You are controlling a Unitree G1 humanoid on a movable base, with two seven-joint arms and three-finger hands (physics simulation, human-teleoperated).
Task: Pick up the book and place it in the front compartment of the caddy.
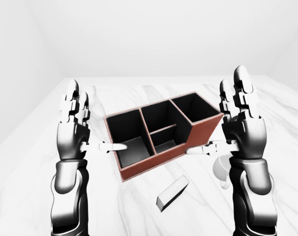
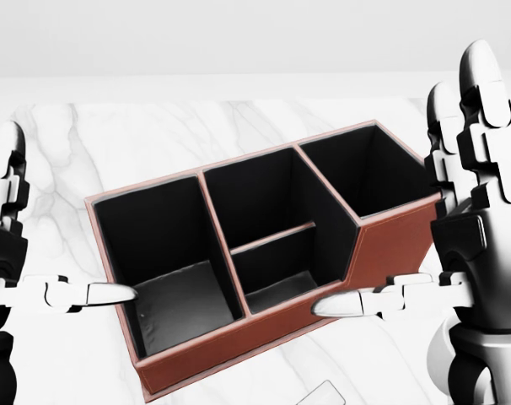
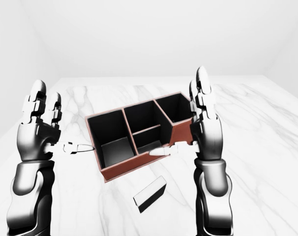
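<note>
Book [image 1: 172,193] stands on its edge on the marble surface [image 1: 286,147], just below the caddy [image 1: 161,132] in the left-eye view. Left hand [image 1: 75,130] and right hand [image 1: 242,128] are raised, spread, empty. Descending carelessly, the right could nudge the nearby caddy.

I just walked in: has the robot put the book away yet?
Not yet. The book stands on the marble table below the caddy, whose compartments look empty. The left hand and right hand are raised, open, holding nothing. Grasping and placing remain.
</note>
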